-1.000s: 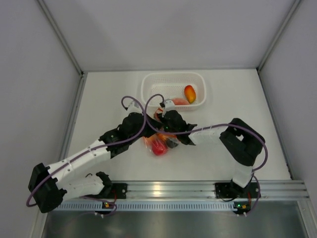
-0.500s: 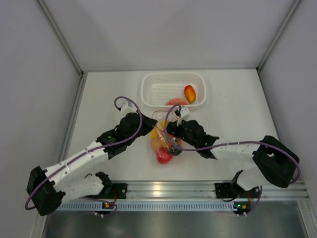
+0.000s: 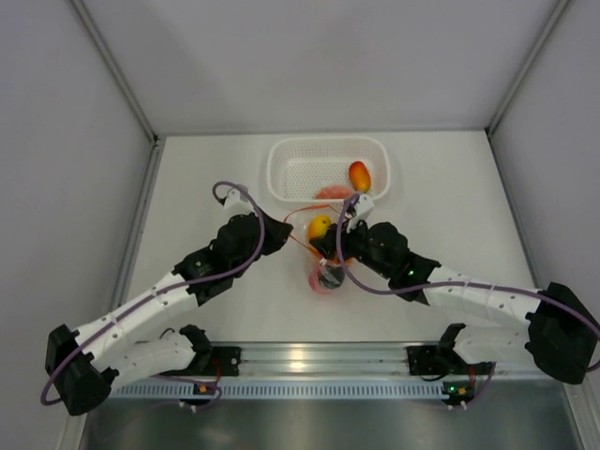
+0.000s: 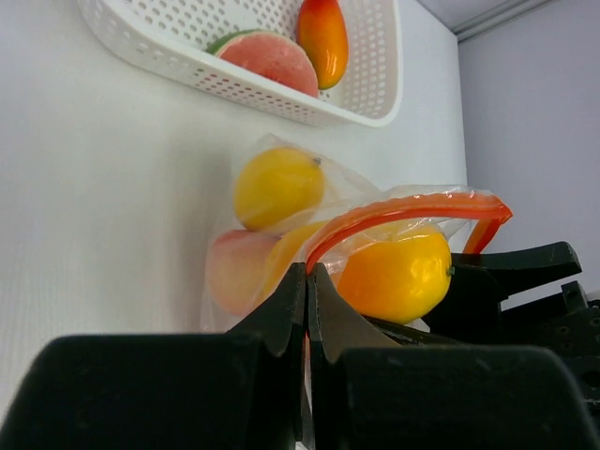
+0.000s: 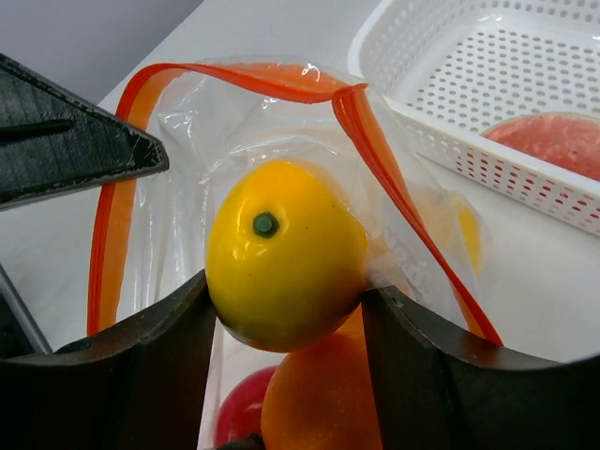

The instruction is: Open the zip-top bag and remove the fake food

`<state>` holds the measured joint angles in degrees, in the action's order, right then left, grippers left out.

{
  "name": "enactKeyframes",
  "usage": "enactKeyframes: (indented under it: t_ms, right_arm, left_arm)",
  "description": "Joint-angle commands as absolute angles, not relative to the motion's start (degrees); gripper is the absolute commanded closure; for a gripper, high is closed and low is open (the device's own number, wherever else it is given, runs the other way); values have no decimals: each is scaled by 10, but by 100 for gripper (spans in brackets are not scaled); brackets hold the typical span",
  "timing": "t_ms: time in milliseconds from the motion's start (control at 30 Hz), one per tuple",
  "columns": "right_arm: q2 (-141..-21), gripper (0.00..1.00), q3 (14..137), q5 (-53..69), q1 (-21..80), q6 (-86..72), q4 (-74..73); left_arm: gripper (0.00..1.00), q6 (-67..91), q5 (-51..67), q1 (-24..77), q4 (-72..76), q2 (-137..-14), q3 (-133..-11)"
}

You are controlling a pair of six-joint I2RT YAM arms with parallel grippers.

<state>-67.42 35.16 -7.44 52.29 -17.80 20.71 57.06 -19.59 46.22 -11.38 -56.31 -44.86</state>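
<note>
- The left claw (image 3: 284, 234) is clamped shut on the orange-red zip strip (image 4: 403, 208) of a small, clear, crinkly plastic zip-top bag (image 3: 325, 272), pinching one side of the bag's mouth.
- The bag hangs between the two claws in the middle of the white surface (image 3: 206, 178), just near of a white perforated plastic basket (image 3: 375, 150). Its mouth is pulled open into a wide loop.
- The right claw (image 5: 286, 300) comes in from the right with a finger pressed on each side of a glossy yellow lemon-shaped plastic fruit (image 5: 281, 248). It grips that fruit in the open mouth of the bag, with the zip strip arching behind it.
- More fake food sits lower in the bag: an orange plastic fruit (image 5: 319, 403) and a red plastic piece (image 5: 239, 412) directly below the gripped one.
- The left wrist view shows a second yellow plastic fruit (image 4: 277, 186) and a pale pink plastic fruit (image 4: 239, 267) pressed against the clear film on the bag's far side.
- In the basket, at the far middle of the surface, lie an orange-red mango-shaped plastic fruit (image 3: 359, 176) and a pink-red rounded plastic fruit (image 3: 333, 193), both at its near right side.
- The pictures do not show whether the bag's filled end rests on the surface.
</note>
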Motion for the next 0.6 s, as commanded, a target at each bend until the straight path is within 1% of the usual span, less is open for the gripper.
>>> enactKeyframes:
  t_ms: [0, 33, 67, 133, 167, 267, 333, 500, 567]
  right_arm:
    - [-632, 72, 412, -16, 530, -136, 164]
    - [-629, 73, 418, -4, 529, -128, 142]
    - [-628, 73, 424, 59, 529, -117, 132]
    - [-631, 74, 451, 96, 529, -94, 93]
    - [-635, 74, 459, 133, 529, -86, 82]
    - [-659, 74, 495, 179, 530, -48, 46]
    - [-664, 75, 496, 176, 530, -48, 52]
    - [-650, 76, 466, 145, 530, -75, 154]
    - [-645, 76, 465, 99, 530, -86, 165]
  left_arm:
    - [100, 526, -279, 454, -111, -527, -462]
    - [100, 512, -288, 453, -111, -524, -465]
    - [100, 503, -291, 453, -111, -520, -468]
    - [100, 478, -289, 452, -111, -520, -475]
    - [100, 469, -280, 452, -110, -520, -483]
    - [100, 436, -245, 452, -104, -525, -497]
    - [100, 419, -236, 452, -101, -525, -499]
    - [100, 388, -214, 452, -105, -525, -494]
    - [100, 370, -204, 452, -110, -527, -494]
